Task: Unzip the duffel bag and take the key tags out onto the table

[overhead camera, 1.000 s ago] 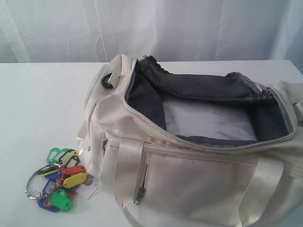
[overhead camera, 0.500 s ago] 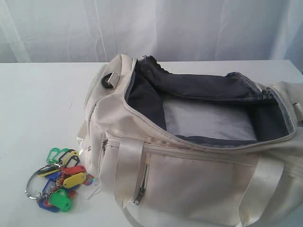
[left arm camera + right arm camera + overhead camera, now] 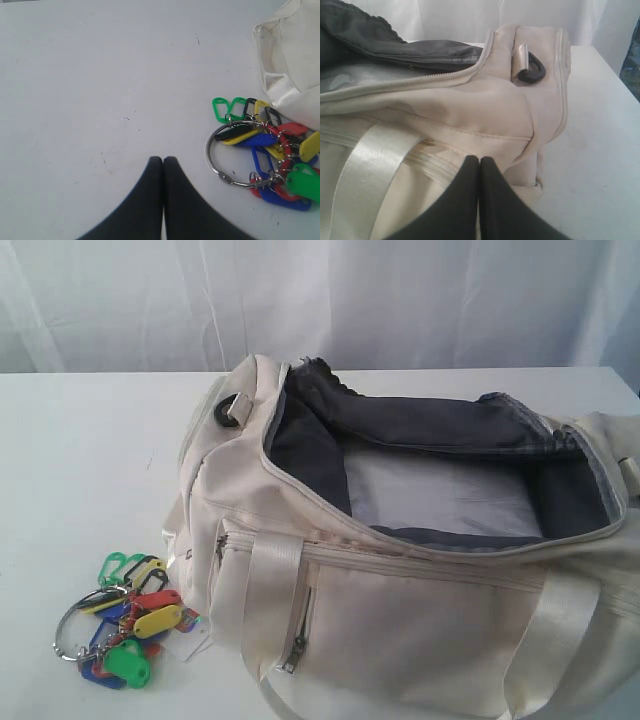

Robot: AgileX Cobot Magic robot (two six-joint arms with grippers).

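Large cream fabric duffel bag (image 3: 400, 620) runs past the exterior view's right and lower edges; bunch of coloured plastic key tags (image 3: 257, 140) clipped by the left wrist view's edge.

backdrop: pale white draped fabric curtain (image 3: 330, 300), soft vertical folds across the whole far side | small white paper tag (image 3: 192, 644), lying flat, near left | dark blue mottled patch (image 3: 633, 67), cropped at the edge, too little shown to identify
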